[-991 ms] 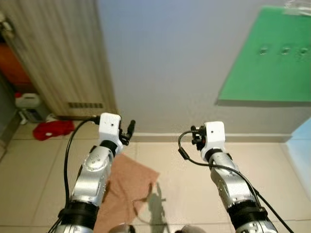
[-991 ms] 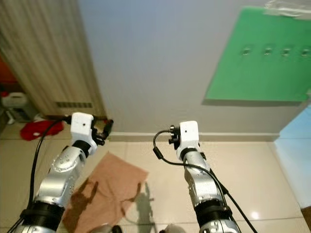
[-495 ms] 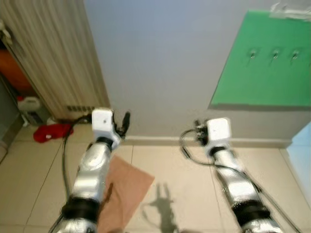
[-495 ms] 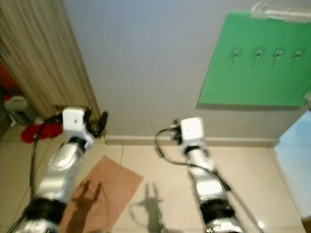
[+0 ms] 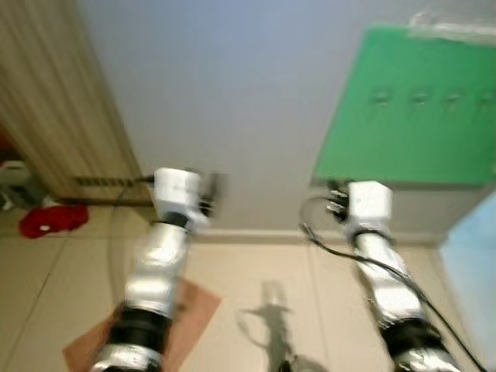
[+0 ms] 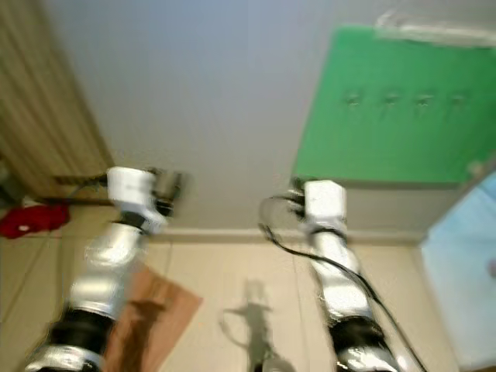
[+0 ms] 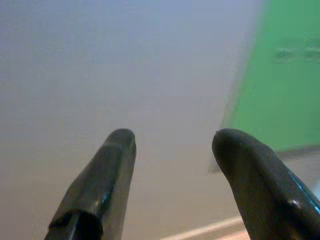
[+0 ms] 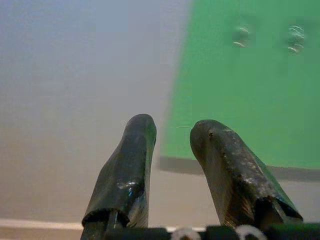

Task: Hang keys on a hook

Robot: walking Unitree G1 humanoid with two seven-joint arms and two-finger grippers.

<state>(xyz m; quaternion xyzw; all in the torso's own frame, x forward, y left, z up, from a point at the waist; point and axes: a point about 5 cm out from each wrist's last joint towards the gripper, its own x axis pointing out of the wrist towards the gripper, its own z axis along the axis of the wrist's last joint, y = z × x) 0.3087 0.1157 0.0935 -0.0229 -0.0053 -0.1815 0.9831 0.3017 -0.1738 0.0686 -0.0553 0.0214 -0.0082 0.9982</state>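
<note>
Wall [image 5: 232, 93] of pale grey fills the scene, a green board [image 5: 418, 116] with a row of hooks [image 6: 403, 99] up at right. Below lie tiled floor [image 5: 256, 287], brown cloth [image 5: 190, 318], red rag [image 5: 50, 219]. Left gripper [image 7: 172, 145] and right gripper [image 8: 172, 132] both point wallward, fingers apart, empty. Keys can't be made out.

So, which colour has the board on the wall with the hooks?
The board is green; the right eye view shows it best.

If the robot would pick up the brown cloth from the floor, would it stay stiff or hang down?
The brown cloth lies flat on the tiled floor, so it is probably thin and limp and would droop. It looks light for its area. On smooth tiles it may slide when pushed, not lift.
</note>
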